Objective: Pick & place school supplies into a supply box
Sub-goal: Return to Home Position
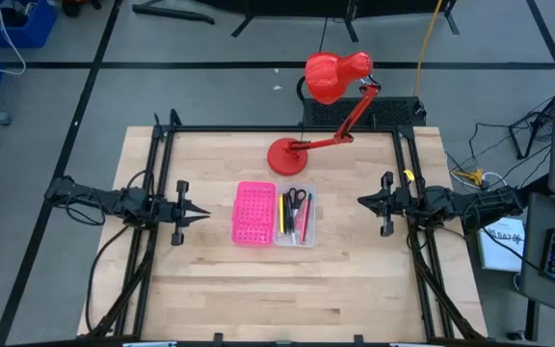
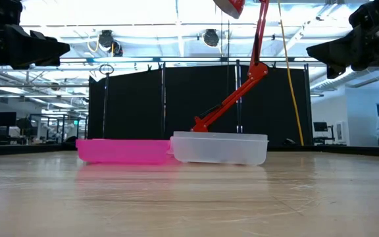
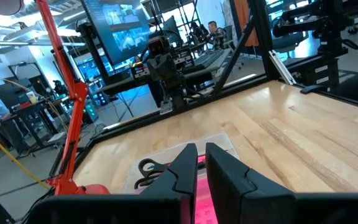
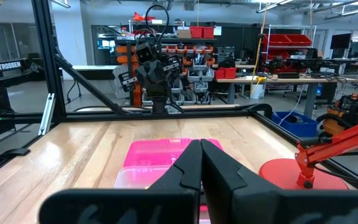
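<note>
The supply box lies open at the table's middle, its pink dotted lid (image 1: 254,213) on the left and its clear tray (image 1: 295,215) on the right. Pens, pencils and the black-handled scissors (image 1: 295,200) lie inside the tray. In the low view the lid (image 2: 122,151) and tray (image 2: 219,148) rest flat on the table. My left gripper (image 1: 203,214) is slightly open and empty, above the table to the left of the box. My right gripper (image 1: 362,200) is shut and empty, to the right of the box. The scissors' handles show in the left wrist view (image 3: 149,167).
A red desk lamp stands with its round base (image 1: 285,155) on the table behind the box, its arm slanting up to the head (image 1: 335,75) beyond the far edge. Black frame rails (image 1: 162,193) run along the table's left and right sides.
</note>
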